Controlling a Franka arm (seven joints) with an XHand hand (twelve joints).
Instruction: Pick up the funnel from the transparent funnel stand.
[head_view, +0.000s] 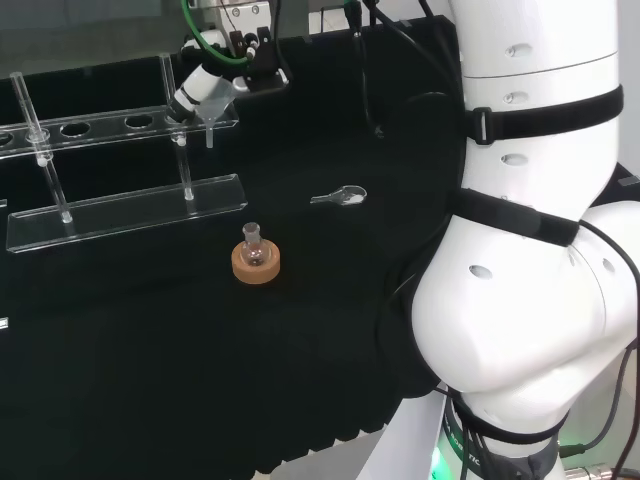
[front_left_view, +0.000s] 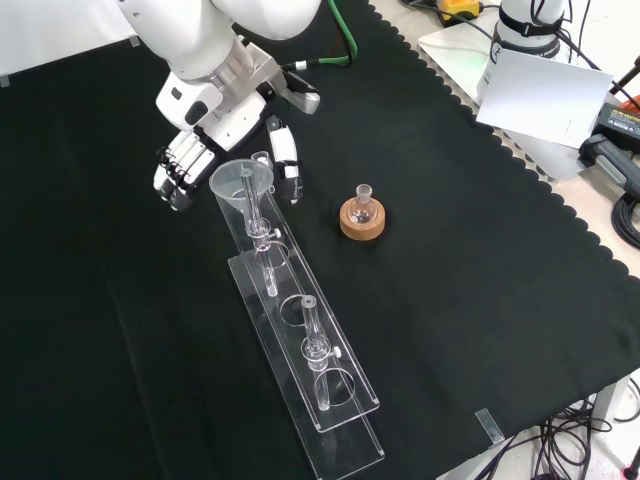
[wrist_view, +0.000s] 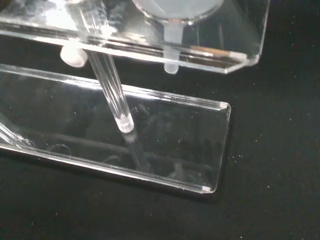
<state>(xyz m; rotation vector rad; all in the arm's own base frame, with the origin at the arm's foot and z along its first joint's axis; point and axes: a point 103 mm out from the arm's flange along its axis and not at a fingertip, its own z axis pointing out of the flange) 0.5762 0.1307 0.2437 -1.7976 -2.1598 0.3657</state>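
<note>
Funnel (front_left_view: 243, 185) of clear plastic sits in the end hole of the transparent funnel stand (front_left_view: 300, 352), at the end nearest the arm; in the front view its wide round mouth faces up and its stem drops through the upper shelf. The wrist view shows the same funnel (wrist_view: 173, 30) from close by, its short spout poking out just under the shelf, with the stand's base plate (wrist_view: 150, 145) below and a clear upright rod (wrist_view: 107, 75) beside it.

The hand (front_left_view: 180, 165) hangs at that end of the stand, just up and left of the funnel mouth in the front view. Its fingers (front_left_view: 185, 160) are held open on one side of the funnel, while the thumb (front_left_view: 288, 155) reaches down on the other side, so the funnel stands between them. I cannot tell whether any of them touch it. In the head view the hand (head_view: 205, 88) sits over the right end of the stand's upper shelf (head_view: 100, 130), and the spout (head_view: 210, 135) hangs below the shelf edge.

A small round-bottomed flask (front_left_view: 363, 205) stands upright on a cork ring (front_left_view: 362, 222) on the black tabletop (front_left_view: 480, 300), to the right of the stand in the front view and well apart from it. In the head view a small clear scoop-like piece (head_view: 340, 196) lies on the cloth, right of the stand.
</note>
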